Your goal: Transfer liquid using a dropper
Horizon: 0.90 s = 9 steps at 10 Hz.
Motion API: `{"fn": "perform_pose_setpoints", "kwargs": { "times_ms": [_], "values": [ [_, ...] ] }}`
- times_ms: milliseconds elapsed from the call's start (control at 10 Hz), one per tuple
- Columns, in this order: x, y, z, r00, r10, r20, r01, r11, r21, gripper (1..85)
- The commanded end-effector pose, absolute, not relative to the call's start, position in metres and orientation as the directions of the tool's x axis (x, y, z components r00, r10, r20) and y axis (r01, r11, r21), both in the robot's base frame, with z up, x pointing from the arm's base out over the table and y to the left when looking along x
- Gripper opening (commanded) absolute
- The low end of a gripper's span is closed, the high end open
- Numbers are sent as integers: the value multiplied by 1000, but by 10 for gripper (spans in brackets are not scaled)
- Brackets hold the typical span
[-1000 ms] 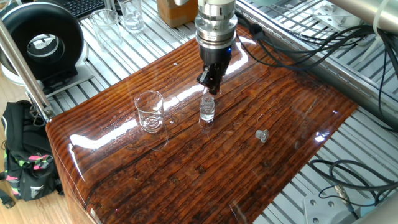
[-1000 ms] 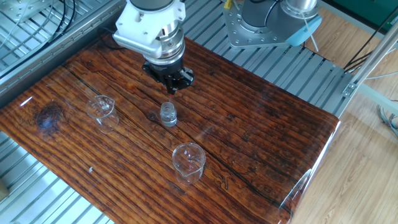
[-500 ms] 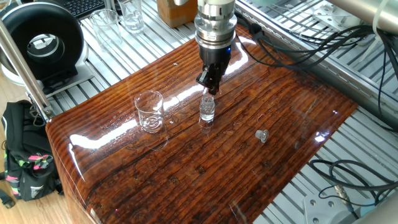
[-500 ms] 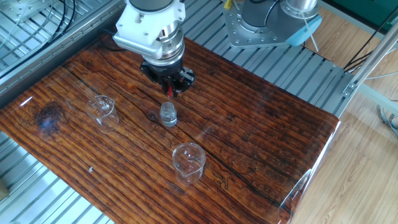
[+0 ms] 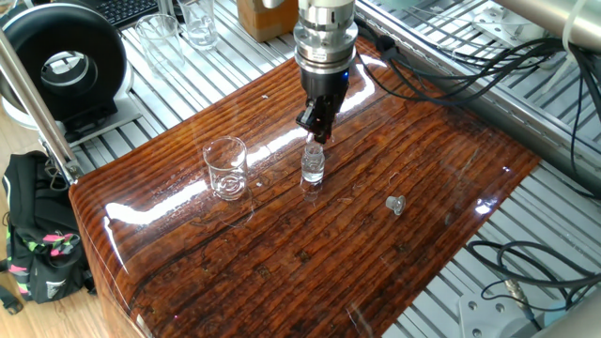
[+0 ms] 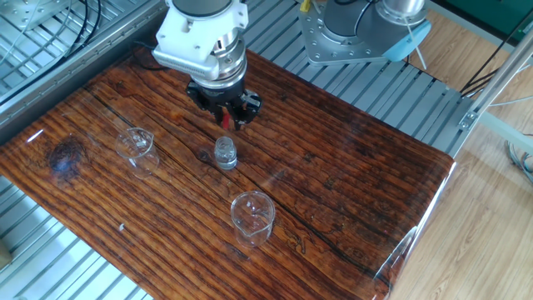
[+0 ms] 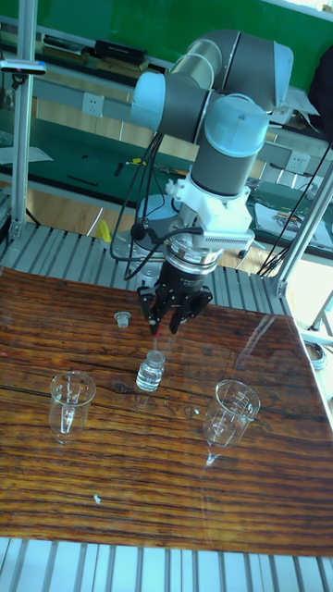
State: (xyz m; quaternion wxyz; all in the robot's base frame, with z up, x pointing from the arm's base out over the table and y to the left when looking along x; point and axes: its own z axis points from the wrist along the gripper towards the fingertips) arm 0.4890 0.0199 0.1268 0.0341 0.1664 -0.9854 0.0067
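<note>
Claw (image 6: pixel 226 119) pinching the dropper (image 6: pixel 225 122) by its red bulb, tube pointing down directly above the open small vial (image 6: pixel 225 153) standing on the counter (image 6: pixel 350 192), between two glass beakers.

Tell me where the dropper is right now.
The dropper hangs in the gripper above the small vial mid-table; in the tall fixed view the vial stands between two beakers.

Worktop (image 5: pixel 310 253) of dark grained wood under a glossy, reflective coating; vial (image 5: pixel 313 167) and beakers (image 5: pixel 225 167) of clear glass; surrounding frame (image 6: pixel 75 267) of ribbed matt metal.
</note>
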Motion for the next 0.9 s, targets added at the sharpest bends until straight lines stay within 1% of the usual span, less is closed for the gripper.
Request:
{"fn": "perform_pose_setpoints", "kwargs": {
  "times_ms": [0,300,500,700,800],
  "values": [
    [503,17,131,-931,-363,46,-365,930,-38,390],
    [512,20,129,-920,-390,38,-392,919,-44,400],
    [521,21,130,-900,-435,34,-437,897,-67,423],
    [536,18,136,-866,-498,41,-499,857,-129,427],
    [539,19,137,-840,-541,51,-542,829,-140,427]
  ]
}}
